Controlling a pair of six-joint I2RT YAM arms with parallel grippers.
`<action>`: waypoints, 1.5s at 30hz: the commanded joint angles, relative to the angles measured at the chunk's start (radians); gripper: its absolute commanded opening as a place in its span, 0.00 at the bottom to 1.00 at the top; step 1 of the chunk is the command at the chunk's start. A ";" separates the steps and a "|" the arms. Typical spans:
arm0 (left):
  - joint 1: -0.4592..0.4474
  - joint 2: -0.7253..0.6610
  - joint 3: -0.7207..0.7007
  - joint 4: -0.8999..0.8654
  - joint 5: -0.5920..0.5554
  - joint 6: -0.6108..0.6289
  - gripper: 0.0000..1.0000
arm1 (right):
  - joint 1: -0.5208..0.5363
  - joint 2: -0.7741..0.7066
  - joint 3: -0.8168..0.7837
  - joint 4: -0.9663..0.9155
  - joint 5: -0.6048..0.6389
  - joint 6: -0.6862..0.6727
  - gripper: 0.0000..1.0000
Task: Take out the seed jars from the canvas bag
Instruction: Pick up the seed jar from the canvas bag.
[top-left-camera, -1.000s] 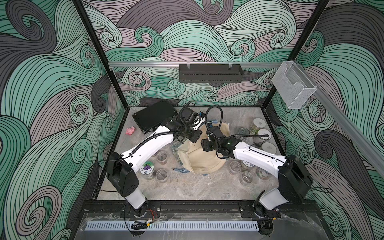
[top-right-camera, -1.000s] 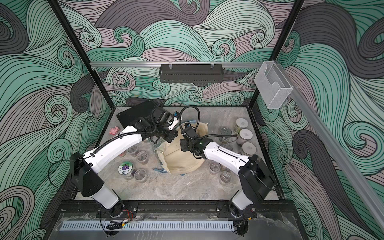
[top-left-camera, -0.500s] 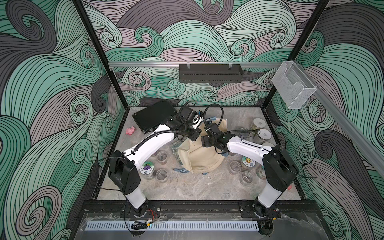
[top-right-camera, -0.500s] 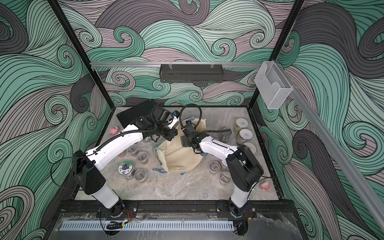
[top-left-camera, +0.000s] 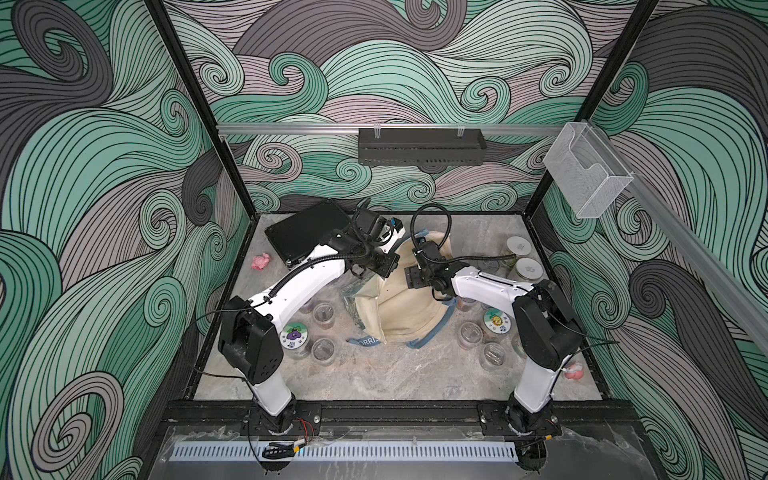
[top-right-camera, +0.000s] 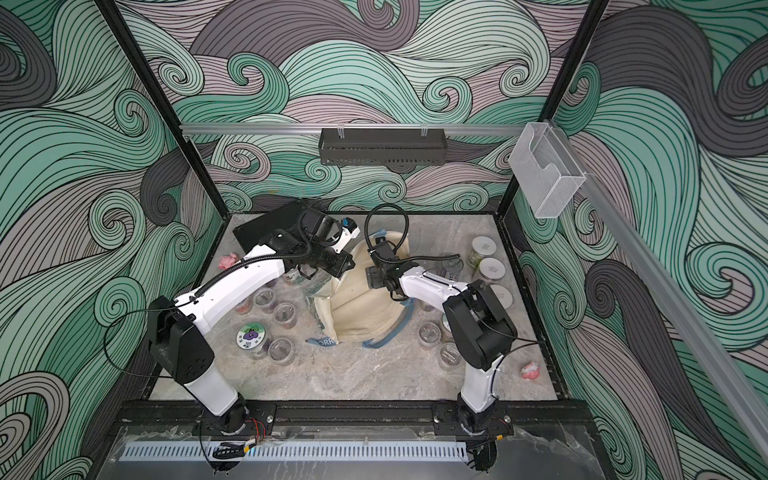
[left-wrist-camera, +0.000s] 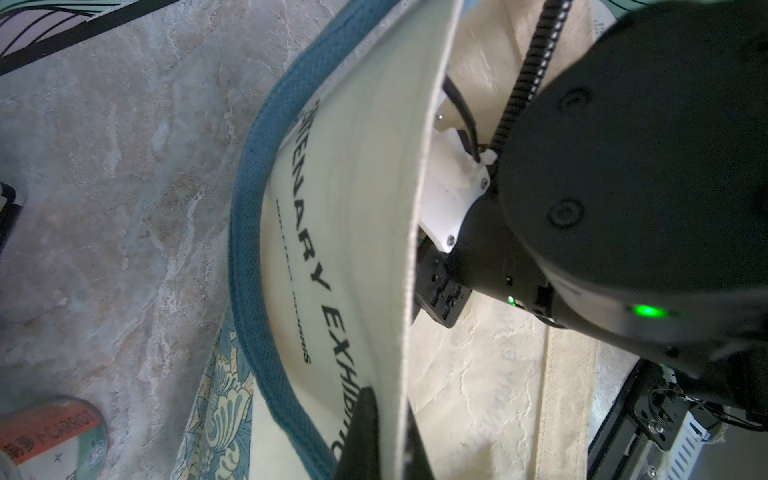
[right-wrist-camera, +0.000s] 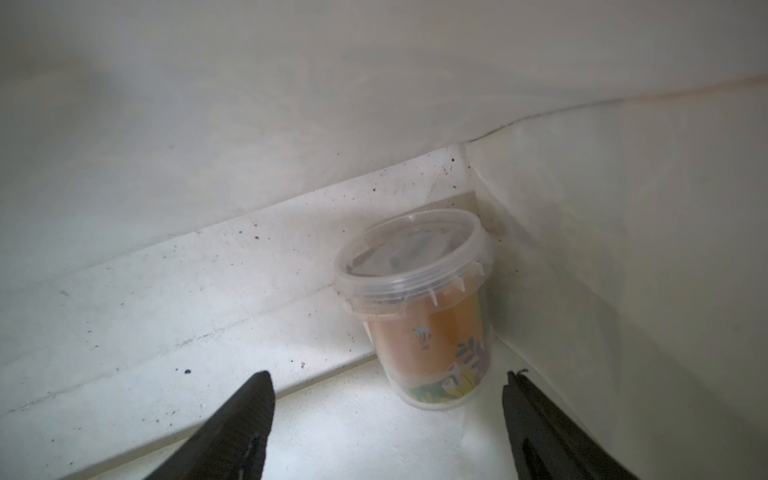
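Inside canvas bag (top-left-camera: 399, 307), corner: 1 seed jar (right-wrist-camera: 419, 307). R end effector (right-wrist-camera: 386, 382) apart, near jar; L end effector (left-wrist-camera: 384, 436) clamped on bag rim. Risk: cloth wall snags a jaw, jar tips.

cream canvas bag (top-left-camera: 397, 318), clear orange-labelled seed jar (right-wrist-camera: 419, 307)

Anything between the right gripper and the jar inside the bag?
Nothing: right wrist view shows only bare canvas bag floor between the open right gripper and the seed jar.
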 joint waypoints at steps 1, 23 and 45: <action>0.010 0.012 0.023 -0.002 0.032 -0.011 0.04 | -0.020 0.035 0.037 0.013 -0.030 -0.010 0.84; 0.032 0.029 0.030 -0.003 0.063 -0.022 0.04 | -0.031 0.172 0.112 0.012 -0.120 0.036 0.76; 0.055 0.038 0.033 -0.002 0.092 -0.037 0.04 | -0.077 0.201 0.136 0.045 -0.141 0.229 0.67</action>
